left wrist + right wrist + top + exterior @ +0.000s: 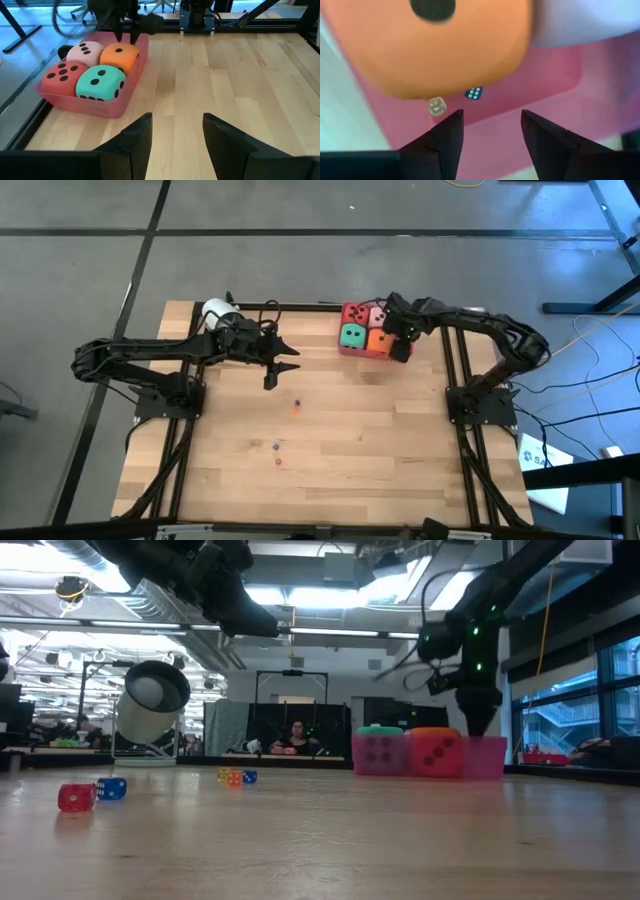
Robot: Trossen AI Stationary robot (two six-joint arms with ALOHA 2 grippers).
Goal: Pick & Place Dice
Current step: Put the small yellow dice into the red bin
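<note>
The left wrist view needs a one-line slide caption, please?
Four dice, red, pink, orange and green, fill the tray.

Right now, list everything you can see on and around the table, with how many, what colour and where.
Big dice: four, red, green, orange, pink; all in the tray.
Tray: one, pink-red, far right part of the table.
Small dice: several, red, blue, yellow; loose mid-table.
White cylinder: one, far left edge.
Table: one, light wood.
Person: one, seated in the room behind.
Left pincer: open, empty, mid-table.
Right pincer: open, empty, over the tray beside the orange die.
</note>
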